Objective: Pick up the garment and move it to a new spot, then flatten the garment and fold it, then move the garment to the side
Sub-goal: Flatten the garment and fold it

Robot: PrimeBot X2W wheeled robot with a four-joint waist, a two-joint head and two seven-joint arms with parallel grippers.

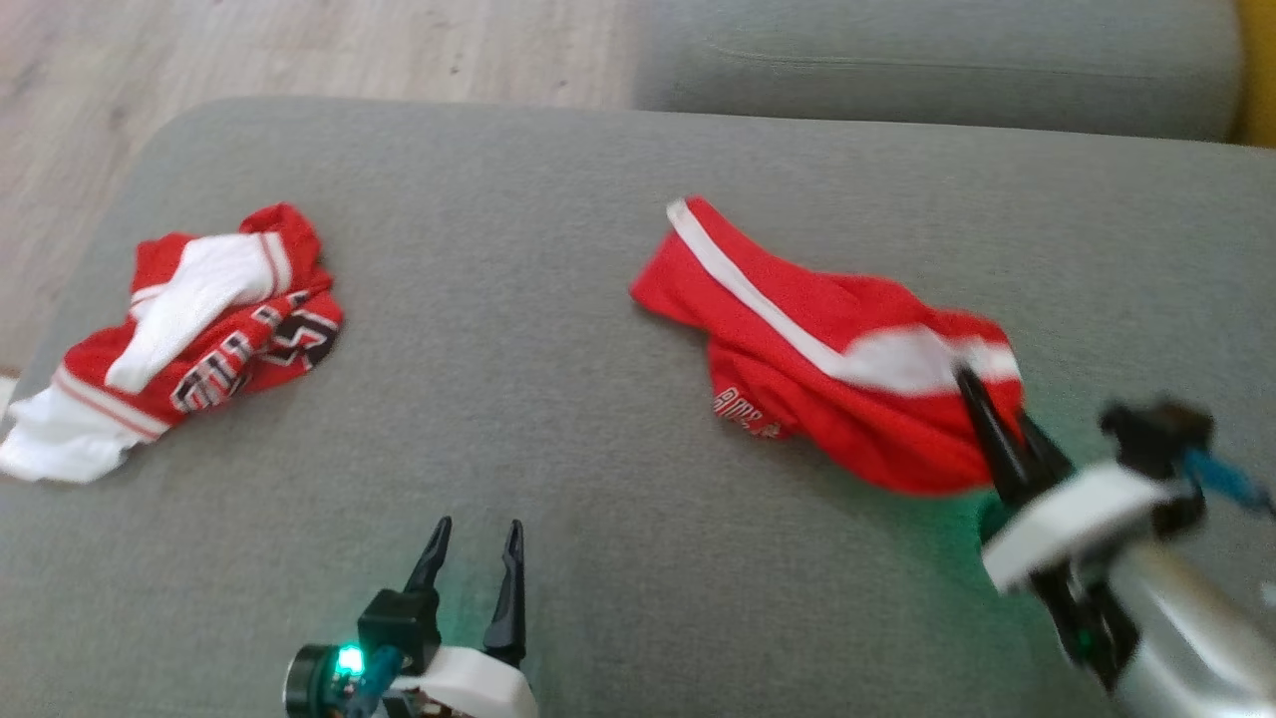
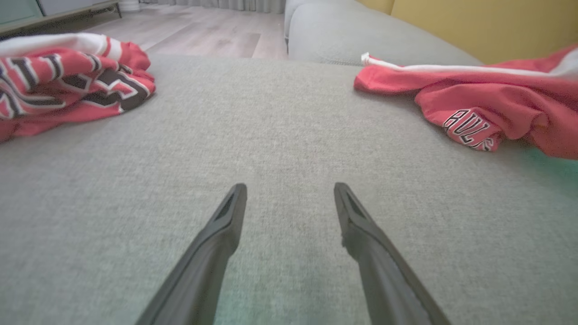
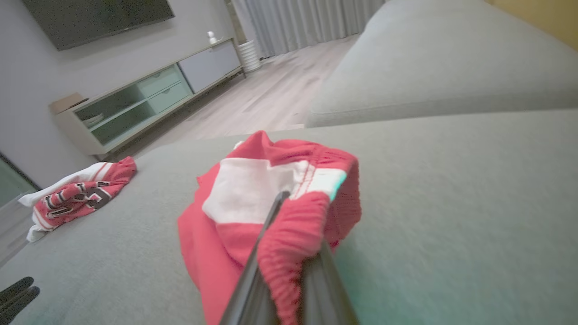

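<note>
Head view shows the shorts (image 1: 797, 329), red with a white stripe, crumpled on the right half of the grey sofa (image 1: 558, 399). The right gripper (image 1: 987, 399) has its fingers closed on the near-right edge of the shorts (the elastic waistband, going by the right wrist view), with cloth bunched over them. The left gripper (image 1: 479, 526) hovers low over bare cushion, fingers spread apart and holding nothing. A jersey (image 1: 229, 319) lies heaped at the sofa's left end, well apart from the shorts.
</note>
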